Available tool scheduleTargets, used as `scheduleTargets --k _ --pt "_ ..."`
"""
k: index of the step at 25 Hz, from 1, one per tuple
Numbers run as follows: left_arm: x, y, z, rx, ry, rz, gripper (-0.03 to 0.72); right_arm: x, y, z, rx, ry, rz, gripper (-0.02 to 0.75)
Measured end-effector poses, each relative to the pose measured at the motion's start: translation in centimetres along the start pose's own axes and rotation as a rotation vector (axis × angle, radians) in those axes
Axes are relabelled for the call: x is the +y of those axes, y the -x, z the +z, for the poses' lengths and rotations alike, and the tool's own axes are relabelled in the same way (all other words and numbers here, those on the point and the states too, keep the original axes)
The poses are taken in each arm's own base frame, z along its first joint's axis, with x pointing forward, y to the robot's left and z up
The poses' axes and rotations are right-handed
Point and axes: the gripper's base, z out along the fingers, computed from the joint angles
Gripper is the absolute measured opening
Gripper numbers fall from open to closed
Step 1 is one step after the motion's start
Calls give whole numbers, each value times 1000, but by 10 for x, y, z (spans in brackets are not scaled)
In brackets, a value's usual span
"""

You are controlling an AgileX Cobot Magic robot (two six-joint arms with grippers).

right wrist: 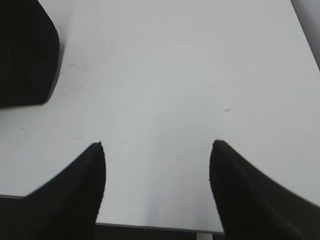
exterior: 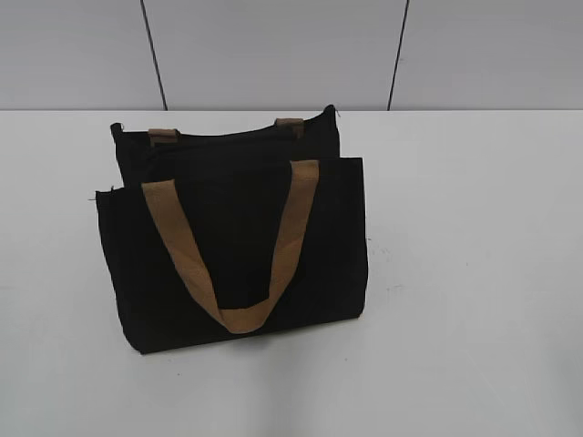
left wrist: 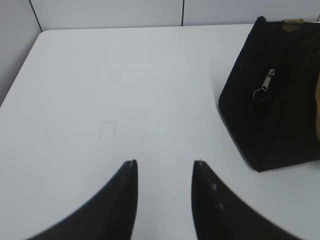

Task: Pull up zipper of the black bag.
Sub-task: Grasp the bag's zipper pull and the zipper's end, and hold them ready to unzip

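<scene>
The black bag (exterior: 237, 246) stands upright in the middle of the white table, one tan handle (exterior: 228, 250) hanging down its front. In the left wrist view the bag's end face (left wrist: 275, 100) shows at the right, with the silver zipper pull (left wrist: 267, 82) hanging on it. My left gripper (left wrist: 165, 162) is partly open and empty, well above the bare table, left of the bag. My right gripper (right wrist: 157, 144) is open and empty near the table's front edge, with a corner of the bag (right wrist: 25, 50) at its upper left. Neither gripper shows in the exterior view.
The white table (exterior: 474, 273) stretches to both sides of the bag. A grey panelled wall (exterior: 273, 45) stands behind it. The table's front edge (right wrist: 150, 227) runs just below my right gripper.
</scene>
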Motion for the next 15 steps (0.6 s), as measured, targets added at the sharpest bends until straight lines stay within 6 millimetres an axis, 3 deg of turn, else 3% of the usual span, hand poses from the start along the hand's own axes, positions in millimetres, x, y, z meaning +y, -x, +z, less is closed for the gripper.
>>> scheduleTargets --k 5,9,11,15 --pt "0 0 0 -1 0 0 316 0 0 0 0 0 0 507" --pt "1 0 0 0 13 -33 559 0 0 0 0 0 0 507" --pt "2 0 0 1 24 -51 645 0 0 0 0 0 0 507" --pt "2 0 0 1 26 -63 650 0 0 0 0 0 0 507"
